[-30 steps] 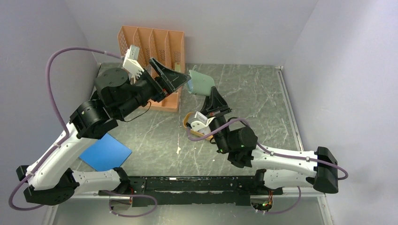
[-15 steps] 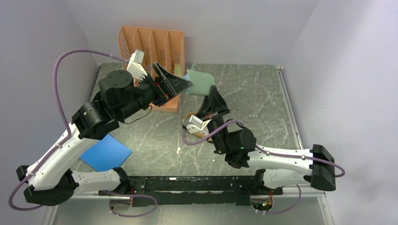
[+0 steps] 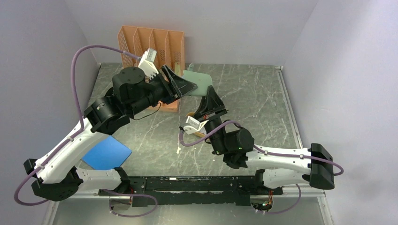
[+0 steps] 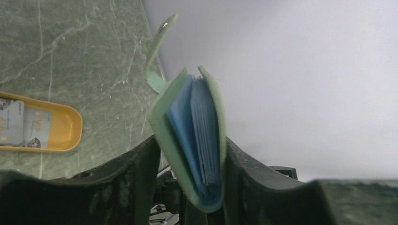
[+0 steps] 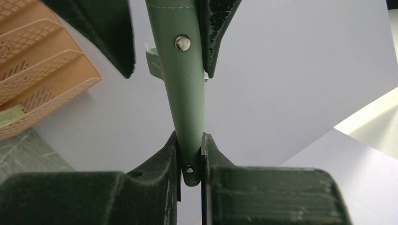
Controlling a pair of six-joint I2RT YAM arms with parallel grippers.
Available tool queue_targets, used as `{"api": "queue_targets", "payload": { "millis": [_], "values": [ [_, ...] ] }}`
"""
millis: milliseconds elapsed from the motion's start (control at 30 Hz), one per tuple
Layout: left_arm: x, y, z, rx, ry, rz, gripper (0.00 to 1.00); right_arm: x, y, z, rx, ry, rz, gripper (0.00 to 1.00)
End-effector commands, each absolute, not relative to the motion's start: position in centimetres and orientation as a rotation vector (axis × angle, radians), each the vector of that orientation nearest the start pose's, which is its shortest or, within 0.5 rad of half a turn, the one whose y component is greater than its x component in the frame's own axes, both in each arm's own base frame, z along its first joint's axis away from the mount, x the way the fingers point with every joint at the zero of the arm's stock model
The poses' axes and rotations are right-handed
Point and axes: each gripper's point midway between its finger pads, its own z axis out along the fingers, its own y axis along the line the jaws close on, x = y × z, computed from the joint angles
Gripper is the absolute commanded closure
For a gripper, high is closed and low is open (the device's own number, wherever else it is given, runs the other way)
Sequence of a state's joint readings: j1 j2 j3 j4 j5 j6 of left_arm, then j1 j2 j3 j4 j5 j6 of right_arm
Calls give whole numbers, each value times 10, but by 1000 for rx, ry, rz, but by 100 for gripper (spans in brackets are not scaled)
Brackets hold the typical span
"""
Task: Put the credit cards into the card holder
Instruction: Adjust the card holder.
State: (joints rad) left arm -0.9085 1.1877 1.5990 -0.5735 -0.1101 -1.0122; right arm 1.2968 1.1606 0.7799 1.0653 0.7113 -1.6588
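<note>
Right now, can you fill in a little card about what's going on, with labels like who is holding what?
card holder: up off the table, slightly open, blue pockets showing
left tool: closed on the holder's sides
right tool: pinching one edge of it
credit cards: lying in the orange tray
blue sheet: flat on the table, by the left arm

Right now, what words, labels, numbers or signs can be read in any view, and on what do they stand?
No text reads cleanly in any view.
Credit cards in the orange tray: dark print, too blurred to read.
Pale label at the orange organizer: a red mark, too small to read.
Card holder: a plain metal snap, no lettering.
</note>
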Motion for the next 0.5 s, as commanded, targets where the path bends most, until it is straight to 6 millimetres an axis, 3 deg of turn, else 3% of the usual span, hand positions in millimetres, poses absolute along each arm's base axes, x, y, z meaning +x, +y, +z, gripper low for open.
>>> {"api": "queue_targets", "payload": {
  "millis": [0, 167, 267, 300, 367, 400, 433, 467],
  "values": [
    [213, -297, 463, -157, 1842, -1303, 55, 215, 244, 457, -717, 742, -608, 100],
    [214, -303, 458, -147, 1839, -1322, 92, 208, 250, 456, -725, 755, -580, 100],
    [214, -302, 454, -151, 1837, -1319, 95, 206, 256, 453, -740, 799, -550, 100],
    [213, -301, 454, -150, 1829, -1321, 95, 207, 259, 448, -759, 837, -538, 90],
    [213, -294, 457, -140, 1798, -1304, 95, 207, 267, 434, -816, 921, -490, 51],
    [213, -290, 458, -125, 1785, -1280, 95, 208, 273, 423, -868, 969, -454, 39],
    [213, -284, 458, -101, 1771, -1244, 95, 207, 278, 417, -902, 1015, -399, 10],
    [213, -277, 460, -75, 1755, -1209, 95, 204, 284, 409, -924, 1068, -309, 1]
  ]
}}
